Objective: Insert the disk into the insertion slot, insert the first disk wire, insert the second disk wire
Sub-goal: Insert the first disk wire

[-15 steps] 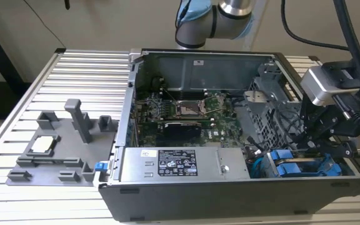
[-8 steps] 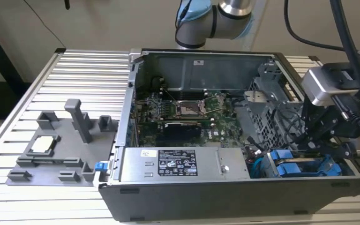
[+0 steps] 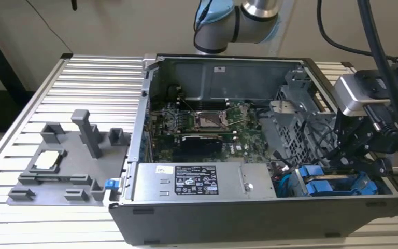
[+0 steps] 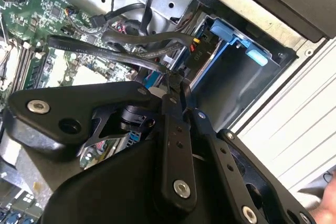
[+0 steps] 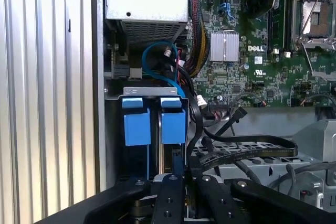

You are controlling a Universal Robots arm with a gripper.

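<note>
Two blue carriers stand side by side in the grey drive bay (image 5: pixel 113 129) at the case's front corner. The disk (image 5: pixel 173 124) is the one in line with my fingers, seated in the insertion slot (image 5: pixel 155 95); the other carrier (image 5: pixel 137 124) is beside it. In both wrist views my gripper (image 5: pixel 185 178) (image 4: pixel 177 88) sits at the disk's rear end, fingers drawn together on the connector end of a flat black disk wire (image 4: pixel 126 51). That wire (image 5: pixel 252 145) loops back toward the board. In the exterior view the gripper (image 3: pixel 354 155) hangs over the blue carriers (image 3: pixel 316 181).
The open case (image 3: pixel 254 218) lies on a slatted metal table (image 3: pixel 81 83). A power supply (image 3: pixel 199 181), motherboard (image 3: pixel 206 122) and perforated grey cage (image 3: pixel 296 114) surround the bay. A blue cable (image 5: pixel 157 61) and other black cables crowd the bay. A grey fixture (image 3: pixel 68 161) sits on the exterior view's left.
</note>
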